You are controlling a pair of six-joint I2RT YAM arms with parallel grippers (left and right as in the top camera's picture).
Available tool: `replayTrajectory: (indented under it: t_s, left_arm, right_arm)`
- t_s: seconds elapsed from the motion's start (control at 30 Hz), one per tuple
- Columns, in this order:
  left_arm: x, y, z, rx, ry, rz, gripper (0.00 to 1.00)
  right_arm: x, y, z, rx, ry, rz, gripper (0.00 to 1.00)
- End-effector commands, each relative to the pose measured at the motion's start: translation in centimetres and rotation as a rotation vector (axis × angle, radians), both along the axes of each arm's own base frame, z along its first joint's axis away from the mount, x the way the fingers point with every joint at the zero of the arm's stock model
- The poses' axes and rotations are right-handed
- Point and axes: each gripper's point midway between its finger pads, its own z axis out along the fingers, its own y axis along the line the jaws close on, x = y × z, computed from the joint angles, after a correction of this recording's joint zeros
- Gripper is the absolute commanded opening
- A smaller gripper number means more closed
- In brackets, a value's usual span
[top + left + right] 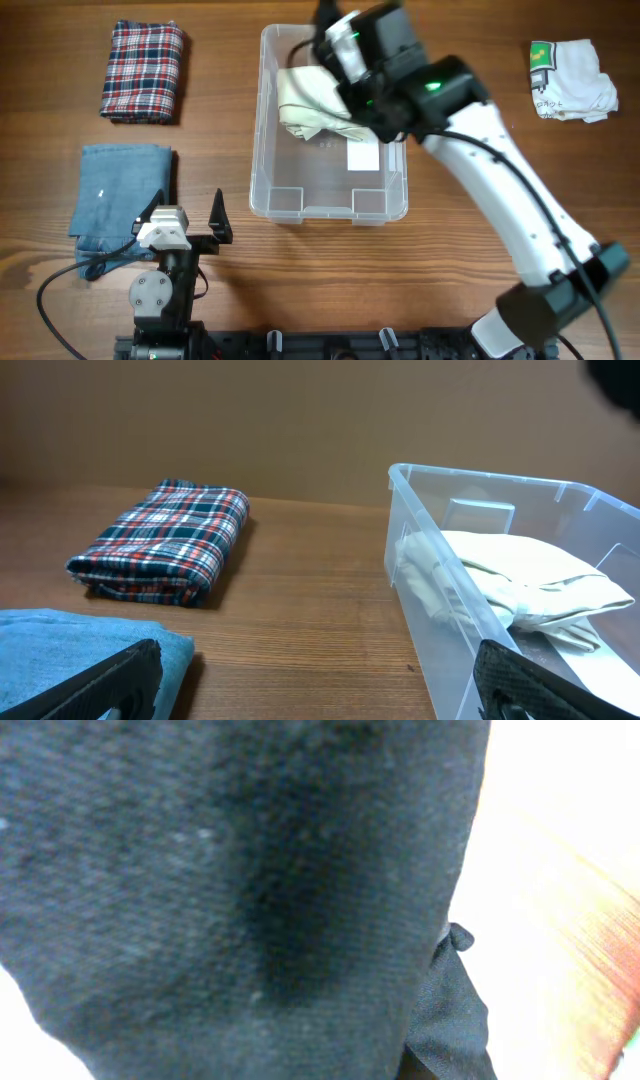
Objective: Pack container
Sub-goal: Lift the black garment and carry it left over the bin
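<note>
The container (262, 150) stands in the middle of the table (400, 290), toward the far side, with its long sides running near to far. A cream folded garment (310, 100) lies inside it against the far left part, and a white label (362, 155) shows on the base just right of centre. In the left wrist view the container (480, 480) is on the right, the cream garment (520, 585) visible through its clear wall.

The right arm reaches from the near right corner across the container, and the right gripper (335, 70) hangs over its far end, above the cream garment. Its fingers are hidden under the wrist from above. The right wrist view is almost filled by a dark knitted fabric (250, 900) close to the lens, and the fingers stand only a little apart, most likely gripping that fabric.

The left gripper (185, 212) sits near the left edge of the container, its fingers spread wide and holding nothing. It rests over the near right corner of a folded blue denim piece (120, 200). A folded plaid cloth (143, 72) lies beyond the denim at the far left. A crumpled white cloth with a green print (570, 80) lies at the far right, well apart from the container.
</note>
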Motion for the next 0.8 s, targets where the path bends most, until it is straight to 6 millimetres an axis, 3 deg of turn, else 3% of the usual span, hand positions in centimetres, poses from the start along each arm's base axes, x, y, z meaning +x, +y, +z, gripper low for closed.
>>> replayTrajectory:
  t_s: [0.0, 0.1, 0.23, 0.37, 0.57, 0.63, 0.77]
  left_arm:
    - [0.0, 0.2, -0.1, 0.016, 0.000, 0.011, 1.00]
    - [0.0, 0.2, -0.1, 0.016, 0.000, 0.011, 1.00]
    - [0.0, 0.2, -0.1, 0.016, 0.000, 0.011, 1.00]
    - [0.0, 0.2, -0.1, 0.016, 0.000, 0.011, 1.00]
    - [0.0, 0.2, -0.1, 0.016, 0.000, 0.011, 1.00]
    - [0.0, 0.2, -0.1, 0.016, 0.000, 0.011, 1.00]
    - [0.0, 0.2, -0.1, 0.016, 0.000, 0.011, 1.00]
  right_arm:
    - [0.0, 2.2, -3.5, -0.157, 0.026, 0.210, 0.24]
    - [-0.1, 3.5, -7.1, -0.247, 0.077, 0.324, 0.25]
    - [0.1, 3.4, -10.7, -0.333, 0.137, 0.361, 0.24]
    - [-0.1, 3.3, -13.0, -0.384, 0.185, 0.413, 0.26]
    - [-0.3, 3.2, -14.7, -0.418, 0.219, 0.452, 0.39]
    - [-0.3, 3.1, -14.7, -0.418, 0.221, 0.450, 0.47]
    - [0.2, 2.4, -14.5, -0.449, 0.205, 0.392, 0.52]
